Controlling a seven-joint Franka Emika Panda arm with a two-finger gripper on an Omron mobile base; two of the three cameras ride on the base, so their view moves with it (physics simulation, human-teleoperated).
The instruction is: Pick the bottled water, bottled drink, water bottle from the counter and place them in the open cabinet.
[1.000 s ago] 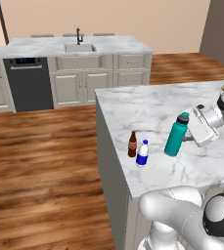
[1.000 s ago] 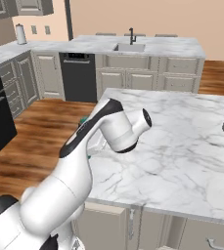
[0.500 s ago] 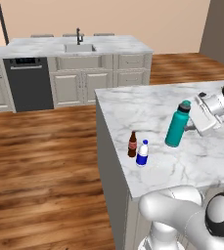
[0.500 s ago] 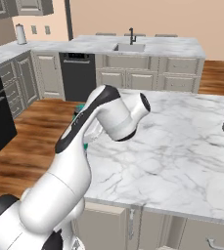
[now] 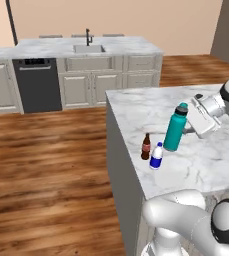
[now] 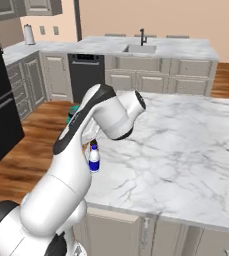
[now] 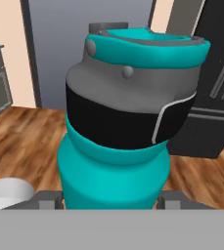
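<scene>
On the counter (image 5: 196,165), near its left edge: the bottled drink (image 5: 146,147), slim, dark brown; just beside it the bottled water (image 5: 156,156), clear, blue-banded. Right of both, the water bottle (image 5: 175,128), teal with dark lid, clamped upright between the fingers of the gripper (image 5: 188,131).
</scene>
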